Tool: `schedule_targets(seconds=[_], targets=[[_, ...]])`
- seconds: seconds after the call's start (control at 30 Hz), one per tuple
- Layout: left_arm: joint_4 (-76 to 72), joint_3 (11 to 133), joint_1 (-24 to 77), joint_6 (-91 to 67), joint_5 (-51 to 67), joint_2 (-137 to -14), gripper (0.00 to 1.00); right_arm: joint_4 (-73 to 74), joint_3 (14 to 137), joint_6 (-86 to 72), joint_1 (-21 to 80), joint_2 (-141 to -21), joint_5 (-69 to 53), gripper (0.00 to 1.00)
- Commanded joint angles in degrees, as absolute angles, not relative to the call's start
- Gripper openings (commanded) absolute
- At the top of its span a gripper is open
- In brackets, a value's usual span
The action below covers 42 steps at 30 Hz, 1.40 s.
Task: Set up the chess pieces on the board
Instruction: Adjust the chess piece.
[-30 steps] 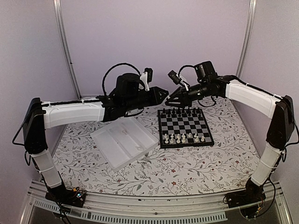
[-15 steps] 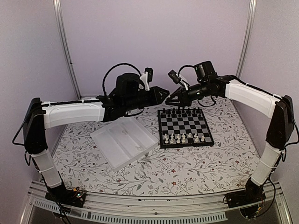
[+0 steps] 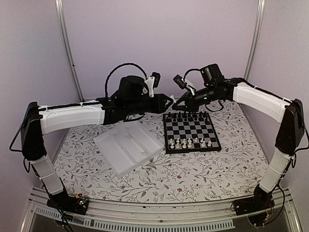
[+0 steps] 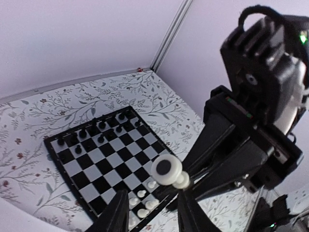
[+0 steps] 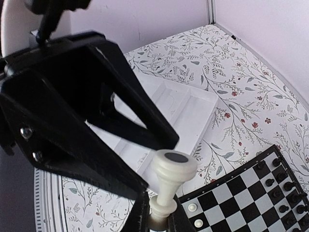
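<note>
White chessman (image 5: 173, 180) is pinched by its narrow end in the right gripper (image 5: 157, 218), in the air near the far left corner of the board (image 3: 191, 129). The left gripper (image 4: 150, 212), clamped a second ago, now stands spread either side of it while the right has closed, so the hand-over looks made; next comes a free square in the near rows.

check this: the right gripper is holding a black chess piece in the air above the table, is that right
Not quite. The chess piece pinched in the right gripper is white, not black. The right wrist view shows it clearly, held in the air above the table.
</note>
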<state>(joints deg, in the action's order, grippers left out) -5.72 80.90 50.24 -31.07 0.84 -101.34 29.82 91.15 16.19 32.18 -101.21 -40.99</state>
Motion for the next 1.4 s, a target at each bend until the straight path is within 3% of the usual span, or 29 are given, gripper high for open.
schedule_targets(seconds=[0.0,0.1,0.2,0.4,1.07,1.37], targets=[[5.72,77.86,50.57,-8.57,-2.38,-91.08,0.38,37.14,89.18,24.5,31.75,-97.82,-41.3,0.05],[7.27,71.82,53.31,10.73,-3.3,-84.71,0.4,42.38,88.63,29.16,31.77,-97.8,-42.56,0.05],[6.44,65.04,59.29,30.28,-11.95,-80.94,0.41,47.57,89.14,31.37,31.74,-98.75,-46.63,0.05],[-1.26,59.95,66.17,51.31,-26.64,-83.55,0.42,57.22,94.12,34.6,32.47,-104.7,-55.82,0.05],[-25.91,59.52,68.79,75.63,-32.87,-95.07,0.46,60.49,94.31,36.24,36.3,-107.29,-59.64,0.06],[-26.61,59.81,69.92,79.32,-32.92,-97.13,0.36,60.97,94.38,36.5,36.48,-107.81,-60.71,0.07]])
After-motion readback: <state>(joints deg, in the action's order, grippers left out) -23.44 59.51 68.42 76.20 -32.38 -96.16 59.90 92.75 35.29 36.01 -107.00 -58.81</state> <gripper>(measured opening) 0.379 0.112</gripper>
